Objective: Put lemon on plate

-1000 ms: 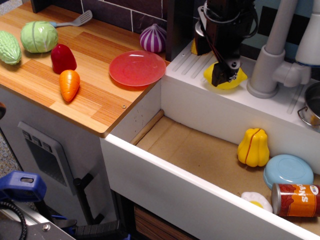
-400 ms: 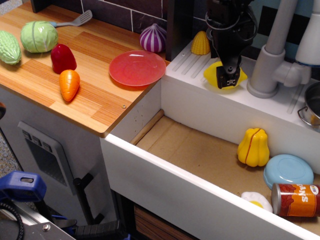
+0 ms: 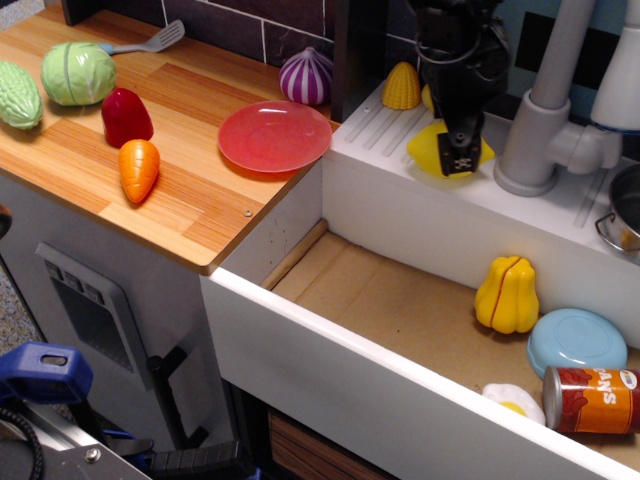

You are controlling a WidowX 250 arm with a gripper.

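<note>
The lemon [image 3: 428, 150] is bright yellow and lies on the white ledge [image 3: 375, 130] behind the sink, left of the faucet. My gripper [image 3: 459, 152] reaches down at a slant onto it. Its near black finger [image 3: 459, 148] covers the lemon's middle, and yellow shows on both sides. The far finger is hidden, so I cannot tell whether the jaws have closed. The red-pink plate [image 3: 274, 136] lies empty on the wooden counter's right end, to the left of the lemon and a little higher.
A ribbed yellow cone [image 3: 402, 86] stands between lemon and plate, and a purple onion [image 3: 306, 76] behind the plate. A carrot [image 3: 139, 168], red pepper [image 3: 126, 117] and cabbage [image 3: 78, 72] lie on the counter. The faucet [image 3: 540, 120] stands right. The sink holds a blue plate [image 3: 577, 342] and can [image 3: 593, 399].
My gripper has swung right and turned, uncovering the yellow cone, and has come down over the lemon's middle. The lemon has not moved.
</note>
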